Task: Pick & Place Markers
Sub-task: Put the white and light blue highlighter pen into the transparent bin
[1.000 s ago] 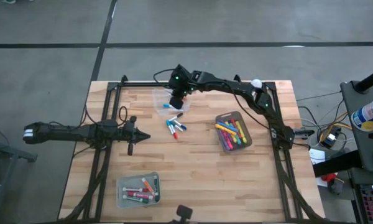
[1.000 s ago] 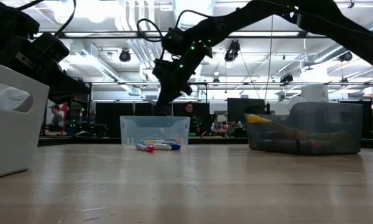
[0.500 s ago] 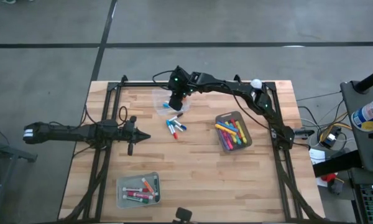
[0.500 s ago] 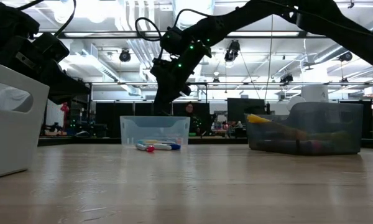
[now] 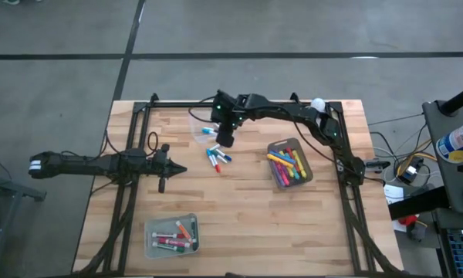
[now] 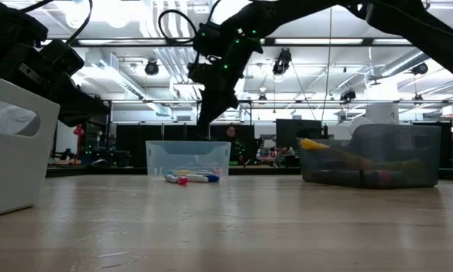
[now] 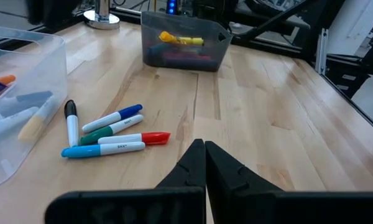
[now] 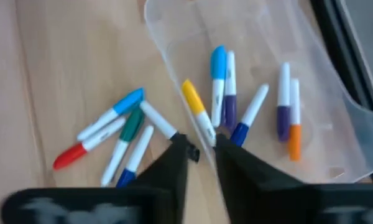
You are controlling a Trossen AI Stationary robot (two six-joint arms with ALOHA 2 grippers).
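Observation:
Several loose markers (image 5: 216,157) (image 7: 112,134) (image 8: 118,134) lie flat on the wood beside a clear bin (image 5: 201,123) (image 6: 187,157). That bin holds more markers, among them a yellow-capped one (image 8: 196,109) lying by its wall. My right gripper (image 5: 226,140) (image 8: 203,152) hovers above the bin's near rim, pointing down. Its fingers are open by a narrow gap and I see nothing between them. My left gripper (image 5: 182,168) (image 7: 204,146) is shut and waits left of the loose markers.
A grey bin (image 5: 289,163) (image 6: 374,155) with yellow, red and pink markers stands toward the table's right. An opaque light-grey bin (image 5: 172,235) with several markers sits near the near edge. Bare wood lies between the bins. The black frame rails (image 5: 131,193) run along both sides.
My right gripper has moved from over the clear bin toward the table's near edge and slightly right. It now stands over the bin's near rim, next to the loose markers. The markers and bins have stayed in place.

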